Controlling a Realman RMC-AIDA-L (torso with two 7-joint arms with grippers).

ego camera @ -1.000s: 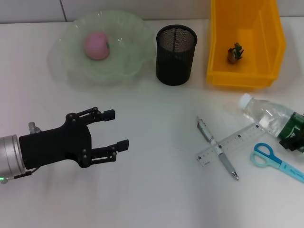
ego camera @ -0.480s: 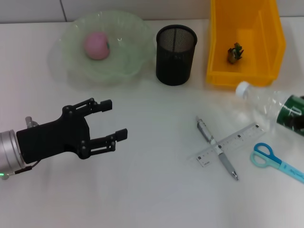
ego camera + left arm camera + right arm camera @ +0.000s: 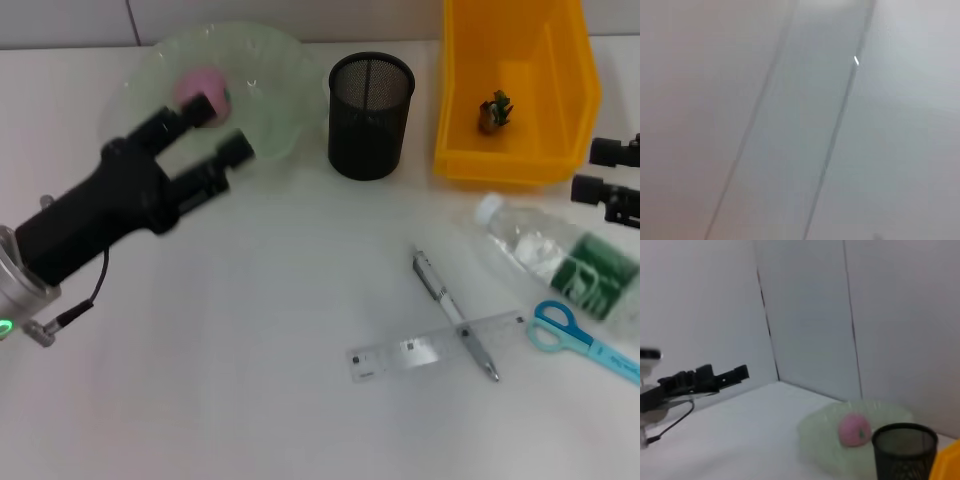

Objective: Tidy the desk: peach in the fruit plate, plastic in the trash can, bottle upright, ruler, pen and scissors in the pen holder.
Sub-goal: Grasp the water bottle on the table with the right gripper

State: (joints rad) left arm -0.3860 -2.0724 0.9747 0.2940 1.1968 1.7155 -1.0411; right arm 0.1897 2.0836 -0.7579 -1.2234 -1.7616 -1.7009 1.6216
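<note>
White surface [image 3: 300, 420], with items logged as follows.

Fruit plate [image 3: 275, 110]: pale green, translucent, at the far left. Peach [image 3: 207, 82]: pink, already lying in it. That step I judged done.

Pen holder [image 3: 370, 115]: black mesh, upright and apparently empty, between plate and trash can.

Trash can [image 3: 515, 150]: yellow bin at the far right. Plastic scrap [image 3: 494, 110]: small, green and brown, lying inside. That step I also judged done.

Bottle [image 3: 560, 258]: clear, white cap, green label, lying on its side at the right, cap toward the bin. Not yet upright.

Ruler [image 3: 420, 348]: clear, flat on the surface, its right end crossing the pen [image 3: 455, 312]. Scissors [image 3: 570, 332]: light blue handles, just beside the bottle's lower side. All three outside the holder.

My left pincer [image 3: 215, 125]: fingers apart, holding nothing, raised over the near edge of the fruit plate with one fingertip in front of the peach. No job remained for it there, by my reading.

My right pincer [image 3: 605, 170]: at the right edge, just beyond the bottle, fingers apart, gripping nothing.

Step in hand, as I judged it: righting the bottle. The next move called for my right pincer to close around the bottle's body and tip it onto its base, clear of the scissors.
</note>
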